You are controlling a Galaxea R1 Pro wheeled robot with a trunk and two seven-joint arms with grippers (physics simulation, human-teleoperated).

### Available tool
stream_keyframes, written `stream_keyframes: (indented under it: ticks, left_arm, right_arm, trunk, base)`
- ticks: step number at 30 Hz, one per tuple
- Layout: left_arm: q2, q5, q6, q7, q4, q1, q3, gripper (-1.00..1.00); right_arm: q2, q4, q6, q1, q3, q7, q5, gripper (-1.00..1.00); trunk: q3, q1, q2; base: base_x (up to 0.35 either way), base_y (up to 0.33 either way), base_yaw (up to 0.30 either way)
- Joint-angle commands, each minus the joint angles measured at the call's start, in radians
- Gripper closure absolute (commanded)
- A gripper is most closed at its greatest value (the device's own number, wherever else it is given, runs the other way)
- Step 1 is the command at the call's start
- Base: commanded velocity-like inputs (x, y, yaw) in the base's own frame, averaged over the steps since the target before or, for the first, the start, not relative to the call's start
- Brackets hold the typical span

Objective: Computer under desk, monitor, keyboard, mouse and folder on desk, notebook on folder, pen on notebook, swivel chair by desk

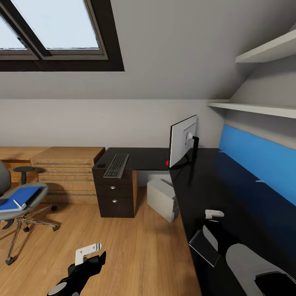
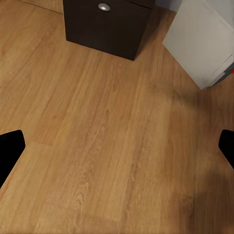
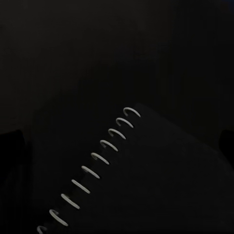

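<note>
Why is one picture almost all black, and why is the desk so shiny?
Right wrist view: it looks close at the dark desk, so just the notebook's pale spiral rings stand out. Head view: the glossy black desk mirrors the monitor, lit by the skylight. Left wrist view: evenly lit wood floor, slightly soft.

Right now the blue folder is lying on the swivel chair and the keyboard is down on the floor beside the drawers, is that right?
Not quite. The keyboard is not on the floor; the head view shows it lying on the desk, above the drawers. The rest holds: the blue folder is lying on the swivel chair.
</note>
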Motion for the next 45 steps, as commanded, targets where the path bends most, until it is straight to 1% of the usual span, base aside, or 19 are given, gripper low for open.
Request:
stream_keyframes:
  ticks: [1, 11, 18, 33, 35, 38, 45]
  left_arm:
    - [0.0, 0.011, 0.003, 0.008, -0.002, 0.0, -0.001, -1.0]
    - [-0.001, 0.011, 0.002, 0.008, -0.002, 0.0, 0.006, -1.0]
    - [-0.003, 0.011, 0.002, 0.008, -0.002, 0.0, 0.007, -1.0]
    - [0.0, 0.011, 0.004, 0.008, -0.001, 0.0, 0.007, -1.0]
    - [0.0, 0.011, 0.005, 0.009, 0.0, 0.0, 0.028, -1.0]
    - [0.0, 0.012, 0.006, 0.008, -0.001, 0.0, 0.044, -1.0]
    - [-0.001, 0.012, 0.005, 0.008, -0.001, 0.0, 0.054, -1.0]
  right_arm:
    - [-0.001, -0.002, 0.009, 0.0, 0.008, -0.007, -0.009, -1.0]
    - [-0.002, -0.001, 0.018, -0.001, 0.008, -0.007, -0.009, -1.0]
    - [-0.002, -0.002, 0.019, -0.001, 0.008, -0.007, -0.009, -1.0]
    - [-0.002, -0.003, 0.019, 0.0, 0.01, -0.007, -0.009, -1.0]
    - [-0.002, -0.003, 0.019, 0.0, 0.01, -0.007, -0.009, -1.0]
    - [-0.002, -0.003, 0.019, 0.0, 0.01, -0.007, -0.009, -1.0]
    - [-0.002, -0.004, 0.019, 0.0, 0.01, -0.007, -0.009, -1.0]
  trunk:
    - [-0.001, 0.0, -0.001]
    - [-0.001, 0.0, -0.001]
    - [-0.023, 0.027, -0.05]
    - [-0.023, 0.027, -0.05]
    - [-0.023, 0.027, -0.05]
    - [-0.023, 0.027, -0.05]
    - [-0.023, 0.027, -0.05]
  base:
    - [0.0, 0.0, 0.0]
    - [0.0, 0.0, 0.0]
    - [0.0, 0.0, 0.0]
    - [0.0, 0.0, 0.0]
    - [-0.134, 0.0, 0.0]
    - [-0.237, 0.0, 0.0]
    - [-0.283, -0.006, 0.0]
